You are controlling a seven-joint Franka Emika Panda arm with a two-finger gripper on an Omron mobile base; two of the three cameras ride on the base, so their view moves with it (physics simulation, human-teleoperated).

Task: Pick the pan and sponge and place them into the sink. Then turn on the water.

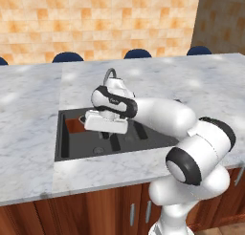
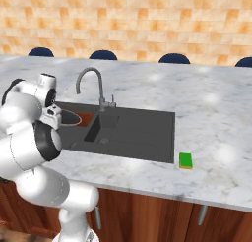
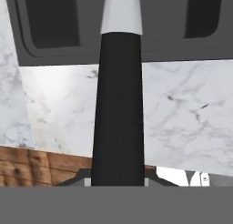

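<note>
Nearest, the sponge point(image 2: 186, 160) lies flat on the marble tabletop point(image 2: 216, 137), just beside the sink's point(image 2: 142, 133) right edge. Further in, the tool point(image 1: 106, 129) pinches the pan's black handle point(image 3: 118, 109), holding the pan point(image 2: 69, 118) over the sink's left basin. Beyond stands the faucet point(image 2: 93, 86).

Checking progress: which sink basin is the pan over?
The end basin left of the faucet, farthest from the sponge; the pan lies there, not in the middle basin.
</note>
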